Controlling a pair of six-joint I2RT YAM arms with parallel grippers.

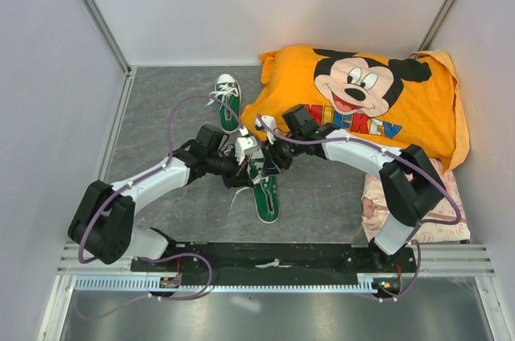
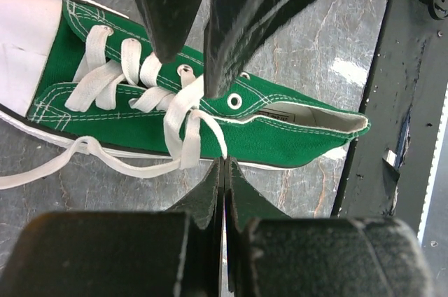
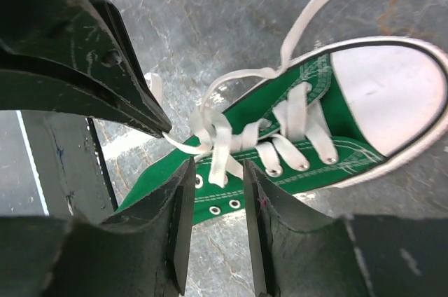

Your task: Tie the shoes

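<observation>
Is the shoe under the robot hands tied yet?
Not tied. The shoe has loose laces, one end trailing on the table; no bow shows.

Top view: near shoe point(image 1: 266, 196) laced part hidden under left gripper point(image 1: 249, 156), right gripper point(image 1: 265, 160). Far shoe point(image 1: 228, 104) knot too small. Left wrist view: toe cap point(image 2: 17, 38) cut by left edge, lace point(image 2: 42, 171) end off frame.

Two white-and-black arms bolted to a black rail point(image 1: 322, 259).
White shells on left arm point(image 1: 153, 180) and right arm point(image 1: 362, 152), black joints and bases; thin purple cable point(image 1: 181, 108) looped along each. Matte black left end effector point(image 2: 222, 164) and right end effector point(image 3: 217, 171), wedge-shaped fingers point(image 3: 178, 227) tapered to narrow tips, scuffed and scratched, one small screw head visible.
</observation>
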